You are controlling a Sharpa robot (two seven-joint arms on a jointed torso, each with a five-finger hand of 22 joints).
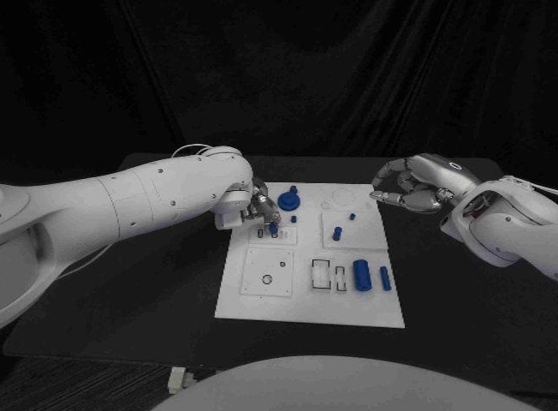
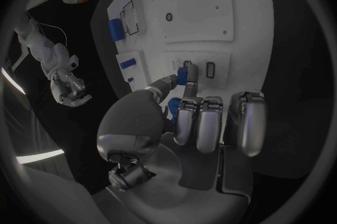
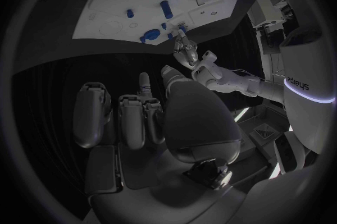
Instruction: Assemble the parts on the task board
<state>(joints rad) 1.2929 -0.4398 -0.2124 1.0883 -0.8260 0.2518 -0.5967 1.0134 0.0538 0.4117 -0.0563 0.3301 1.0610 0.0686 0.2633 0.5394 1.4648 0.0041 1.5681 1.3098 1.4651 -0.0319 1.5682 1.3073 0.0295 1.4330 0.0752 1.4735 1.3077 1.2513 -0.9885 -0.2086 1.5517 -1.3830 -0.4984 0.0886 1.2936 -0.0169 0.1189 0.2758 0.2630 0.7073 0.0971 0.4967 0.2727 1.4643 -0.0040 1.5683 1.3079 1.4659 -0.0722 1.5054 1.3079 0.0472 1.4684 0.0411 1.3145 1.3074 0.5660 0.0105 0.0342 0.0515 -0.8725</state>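
The white task board (image 1: 267, 300) lies mid-table. My left hand (image 1: 252, 205) hovers over its upper left corner and pinches a small blue part (image 2: 186, 74) between thumb and a finger, just above a slot in the board (image 2: 204, 16). My right hand (image 1: 411, 189) hangs beside the board's upper right edge, fingers curled in with nothing in them (image 3: 140, 117). A round blue piece (image 1: 290, 202) stands next to the left hand. Two short blue pegs (image 1: 337, 232) stand mid-board. A thick blue cylinder (image 1: 362, 274) and a thinner one (image 1: 385, 277) lie at the lower right.
Empty rectangular slots (image 1: 321, 273) sit left of the thick cylinder, and a ring-shaped recess (image 1: 268, 280) marks the lower left plate. Black table (image 1: 131, 282) surrounds the board on all sides.
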